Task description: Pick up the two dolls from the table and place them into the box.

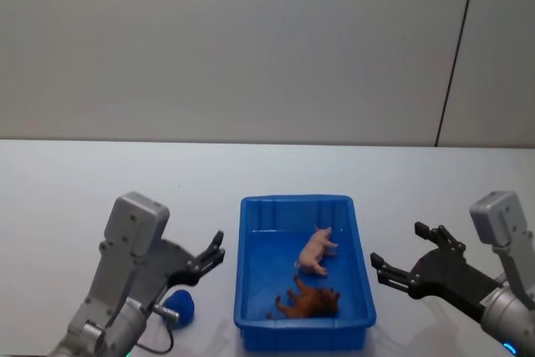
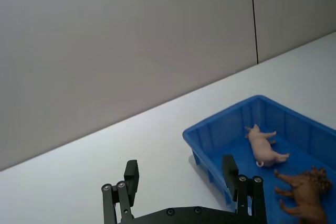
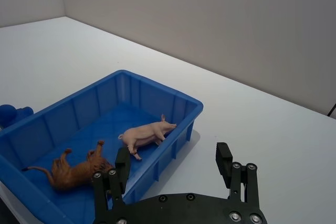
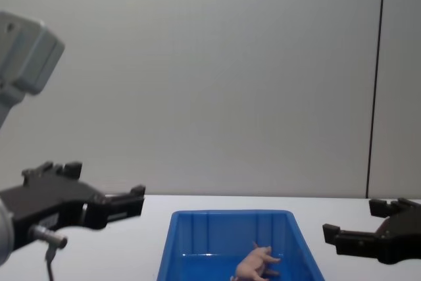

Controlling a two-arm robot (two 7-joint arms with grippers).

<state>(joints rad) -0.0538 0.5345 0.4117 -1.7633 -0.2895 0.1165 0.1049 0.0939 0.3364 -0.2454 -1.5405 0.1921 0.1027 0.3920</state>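
box is set on counter near its front edge | pink doll is laid mid-box, brown doll by the box's near wall | left gripper is held apart, empty, left of box | right gripper is held apart, empty, right of box

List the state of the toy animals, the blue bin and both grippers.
Bright blue rectangular plastic bin: upright on the white table, holding both toys.
Pale pink toy pig: on its side in the bin.
Brown toy animal: on its side in the bin, nearer the robot.
Left gripper: open, empty.
Right gripper: open, empty.
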